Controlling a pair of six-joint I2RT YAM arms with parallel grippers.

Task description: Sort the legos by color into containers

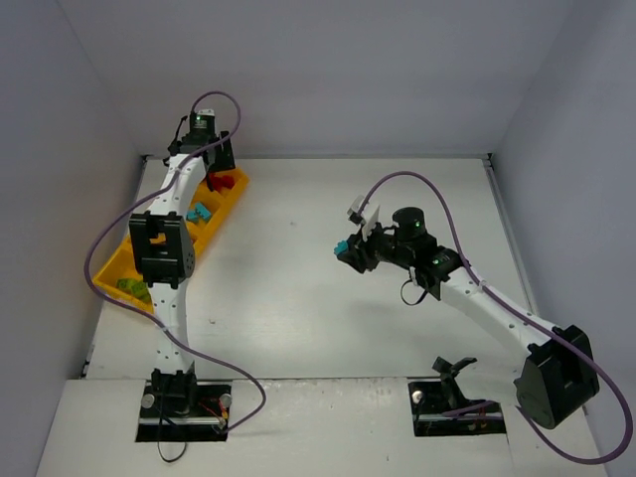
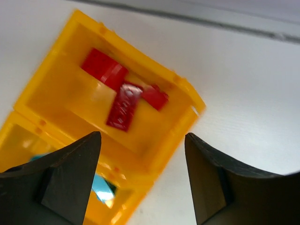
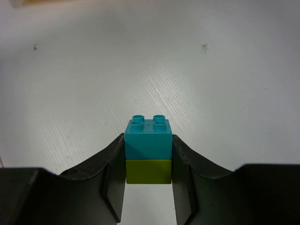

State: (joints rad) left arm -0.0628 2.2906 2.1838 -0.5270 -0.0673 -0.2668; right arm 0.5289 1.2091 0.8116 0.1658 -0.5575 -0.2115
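1. The white bench (image 1: 298, 308) is carrying everything, spreading out beneath both claws.
2. The long orange-yellow tray (image 1: 107, 270) is lying on the bench directly under the left arm. Its far end compartment (image 2: 61, 79) is sitting just below the left claw, and the whole tray is well apart from the right claw, off to that claw's left.
3. The left claw (image 2: 140, 140) is hanging over that end compartment with its jaws standing wide apart, gripping nothing.
4. The right claw (image 3: 148, 150) is reaching out over open bench, its fingers (image 3: 112, 164) pressing in on both sides of a two-brick stack.
5. That stack is sitting between the right claw's fingertips: a teal brick (image 3: 148, 140) studs-up on top, a lime green brick (image 3: 148, 171) joined beneath it.
6. Three red bricks (image 2: 123, 105) are lying together in the end compartment, just ahead of the left claw's fingertips.
7. A teal brick (image 2: 101, 187) is showing in the neighbouring compartment, beside the left claw's left finger.
8. Lime green pieces (image 1: 129, 288) are resting in the compartment farthest from the left claw.
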